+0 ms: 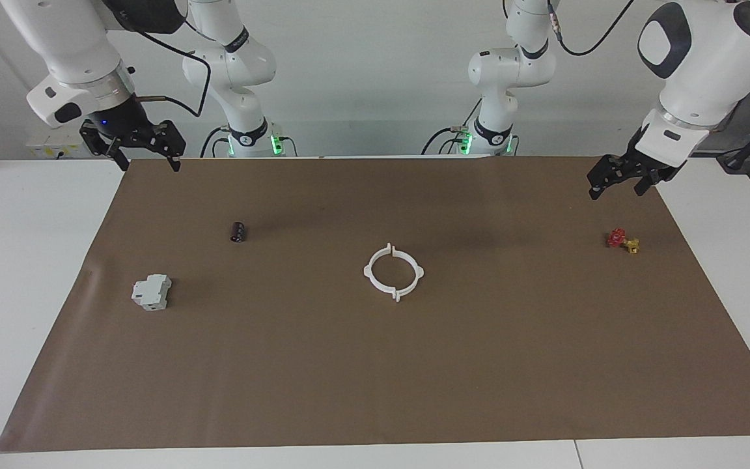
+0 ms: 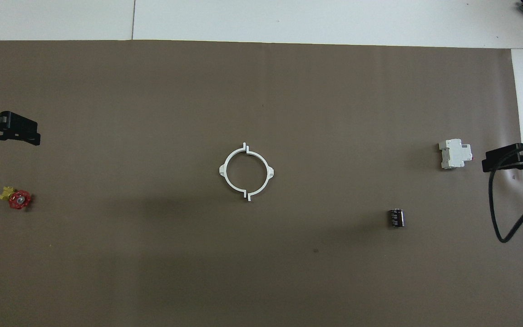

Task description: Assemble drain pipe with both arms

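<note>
The thin white plastic drain pipe ring (image 1: 393, 271) lies joined mid-tabletop, operator. Your left pincer (image 1: 621, 178) and right pincer (image 1: 142, 154) hang open over the robots' edge corners, gripping nothing.

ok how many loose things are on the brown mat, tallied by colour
white: 3, the two drain pipe half-rings lying together as a ring, and the blocky box
black: 1, the small cylinder
red and yellow: 1, the little valve
total: 5
</note>
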Available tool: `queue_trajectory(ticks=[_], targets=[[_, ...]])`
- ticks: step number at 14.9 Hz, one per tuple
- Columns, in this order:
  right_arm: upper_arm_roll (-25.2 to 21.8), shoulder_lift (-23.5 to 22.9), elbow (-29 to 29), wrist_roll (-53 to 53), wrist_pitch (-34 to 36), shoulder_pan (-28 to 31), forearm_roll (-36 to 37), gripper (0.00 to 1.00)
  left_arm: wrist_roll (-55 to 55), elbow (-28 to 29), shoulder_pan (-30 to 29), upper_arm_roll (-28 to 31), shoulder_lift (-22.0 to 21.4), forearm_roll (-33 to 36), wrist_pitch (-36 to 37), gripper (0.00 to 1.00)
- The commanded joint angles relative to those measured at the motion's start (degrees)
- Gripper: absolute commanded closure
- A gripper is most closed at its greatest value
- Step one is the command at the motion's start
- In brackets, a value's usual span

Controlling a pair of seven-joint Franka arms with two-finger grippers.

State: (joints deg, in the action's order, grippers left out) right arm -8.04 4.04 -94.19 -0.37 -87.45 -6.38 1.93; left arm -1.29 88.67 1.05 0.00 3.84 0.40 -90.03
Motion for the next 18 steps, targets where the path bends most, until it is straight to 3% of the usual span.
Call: queue_trajectory(ticks=[1, 18], targets=[[0.2, 0.6, 0.1, -0.7, 1.2, 0.6, -1.3, 0.00, -0.4, -0.3, 0.6, -0.5, -0.5, -0.6, 0.7, 0.00], [0.2, 0.6, 0.0, -0.7, 1.2, 0.6, -1.3, 0.00, -0.5, -0.3, 1.5, -0.7, -0.5, -0.8, 0.6, 0.00]])
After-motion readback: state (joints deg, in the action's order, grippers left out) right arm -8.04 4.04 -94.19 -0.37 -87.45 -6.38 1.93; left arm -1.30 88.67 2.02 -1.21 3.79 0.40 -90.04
